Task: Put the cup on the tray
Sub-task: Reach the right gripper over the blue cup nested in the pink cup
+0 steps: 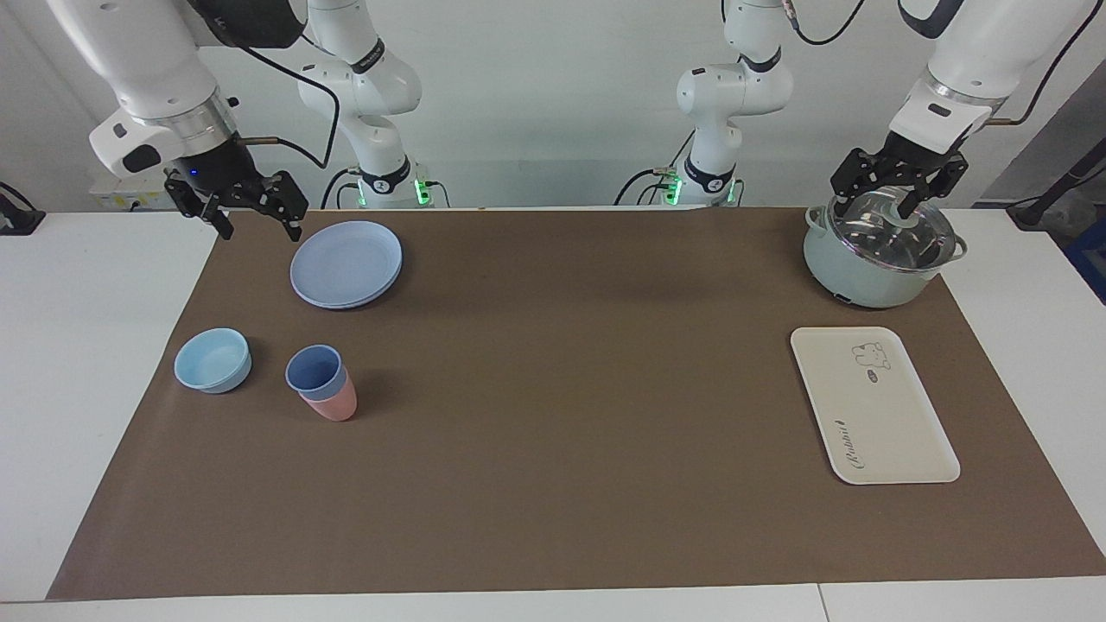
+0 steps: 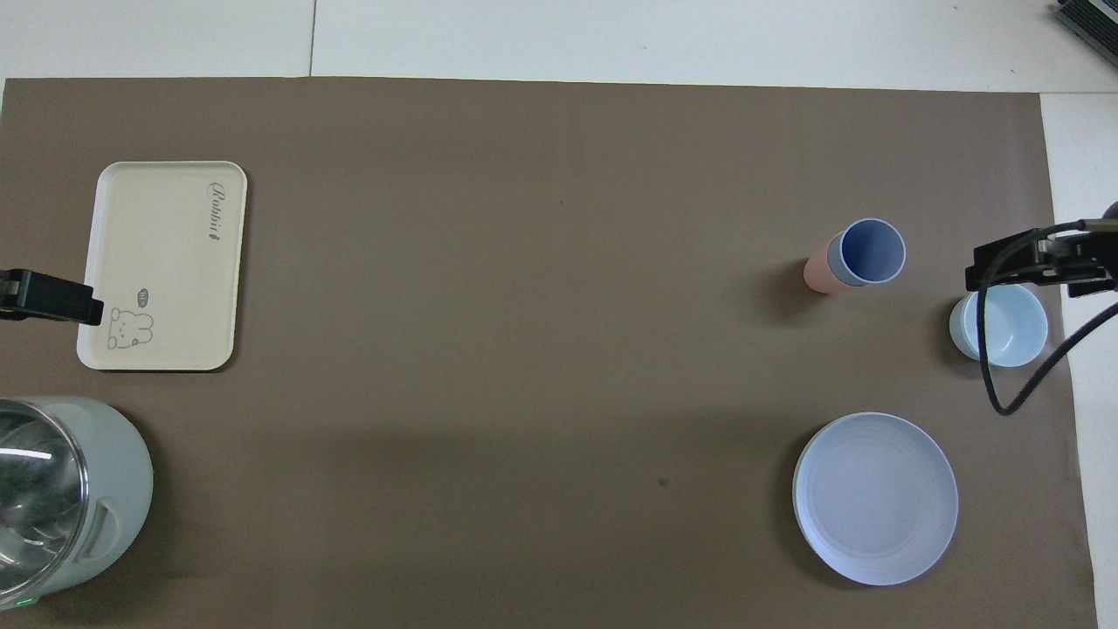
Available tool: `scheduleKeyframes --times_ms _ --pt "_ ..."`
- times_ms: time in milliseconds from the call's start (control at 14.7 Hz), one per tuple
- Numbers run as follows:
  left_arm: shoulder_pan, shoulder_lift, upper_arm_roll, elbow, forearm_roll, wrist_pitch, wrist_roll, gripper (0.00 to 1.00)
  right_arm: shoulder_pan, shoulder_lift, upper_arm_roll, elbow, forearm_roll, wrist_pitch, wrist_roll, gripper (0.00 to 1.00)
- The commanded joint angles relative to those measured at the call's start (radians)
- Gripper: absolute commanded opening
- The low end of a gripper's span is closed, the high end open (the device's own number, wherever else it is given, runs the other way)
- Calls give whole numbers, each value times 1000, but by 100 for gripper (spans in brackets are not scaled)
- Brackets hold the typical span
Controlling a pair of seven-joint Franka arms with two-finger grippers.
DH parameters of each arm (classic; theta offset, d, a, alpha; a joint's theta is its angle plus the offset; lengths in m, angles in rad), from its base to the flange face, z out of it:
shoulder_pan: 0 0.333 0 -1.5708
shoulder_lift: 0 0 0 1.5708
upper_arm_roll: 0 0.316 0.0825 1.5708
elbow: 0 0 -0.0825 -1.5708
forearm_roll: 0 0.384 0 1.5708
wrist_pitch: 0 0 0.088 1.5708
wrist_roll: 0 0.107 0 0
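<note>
Overhead view: sitting nested in pink cup (image 2: pixel 821 273), blue cup (image 2: pixel 865 252) at three o'clock, tray (image 2: pixel 166 262) at nine; looking light, stiff, slick, so pinching rim; right gripper (image 1: pixel 251 207) and left gripper (image 1: pixel 899 186) hanging spread, waiting

Periwinkle cup (image 1: pixel 314 370) in pink cup (image 1: pixel 334 403); cream tray (image 1: pixel 899 423), bear drawing.
</note>
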Motion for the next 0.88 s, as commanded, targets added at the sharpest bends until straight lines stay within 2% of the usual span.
scheduleKeyframes --times_ms 0,408,680,816 --pt "6 -21 -1 -17 -1 -9 3 100 -4 -22 2 -26 15 2 -21 100" --pt "4 -21 -3 -17 -1 6 0 100 -6 -25 2 -23 16 -30 -26 100" --pt "0 -28 -3 -55 -2 109 -75 100 -24 7 0 -15 16 40 89 97" --pt "-6 -28 -5 -59 -1 114 -81 100 -46 47 -6 -14 19 101 181 95"
